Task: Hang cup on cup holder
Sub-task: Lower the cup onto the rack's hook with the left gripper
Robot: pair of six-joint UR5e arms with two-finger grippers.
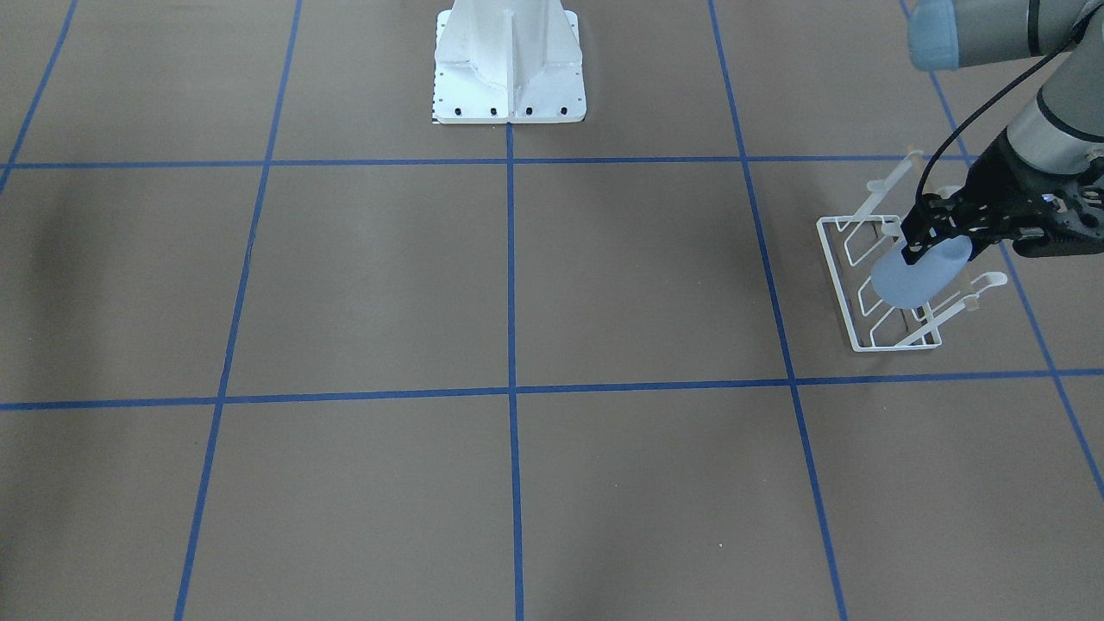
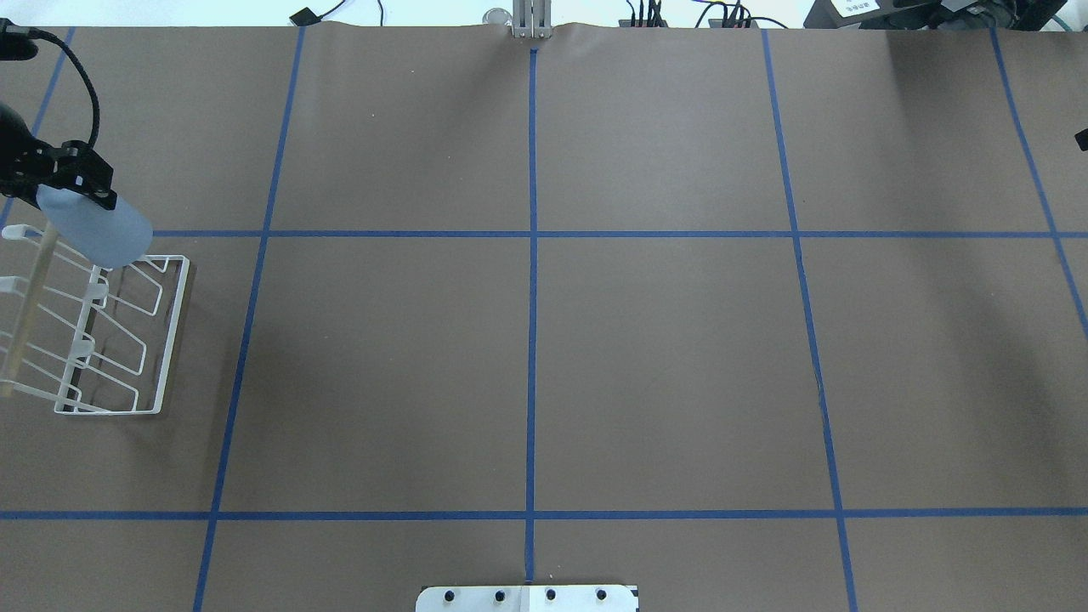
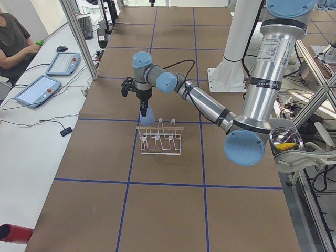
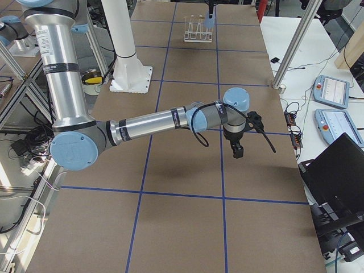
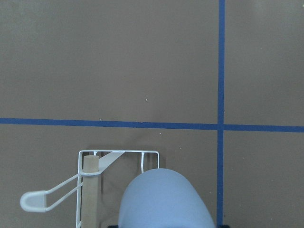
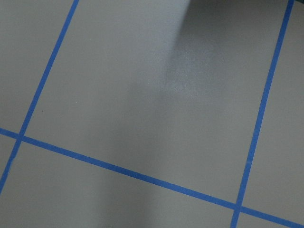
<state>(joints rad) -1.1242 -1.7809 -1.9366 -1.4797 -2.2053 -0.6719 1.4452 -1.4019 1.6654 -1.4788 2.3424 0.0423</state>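
Note:
My left gripper (image 1: 930, 244) is shut on the light-blue cup (image 1: 914, 276) and holds it tilted over the white wire cup holder (image 1: 837, 280). In the overhead view the cup (image 2: 106, 231) is at the far end of the cup holder (image 2: 174, 340), below the gripper (image 2: 75, 183). The left wrist view shows the cup (image 5: 164, 199) beside the tan wooden rod (image 5: 89, 190) and a round-tipped prong (image 5: 35, 202). I cannot tell whether the cup touches a prong. My right gripper (image 4: 236, 151) hangs over bare table and shows only in the exterior right view, empty; I cannot tell whether it is open or closed.
The robot's white base (image 1: 509, 65) stands at the middle of the table's robot side. Blue tape lines (image 2: 532, 297) cross the brown table. An operator (image 3: 16, 39) sits beside tablets (image 3: 39, 89) off the table.

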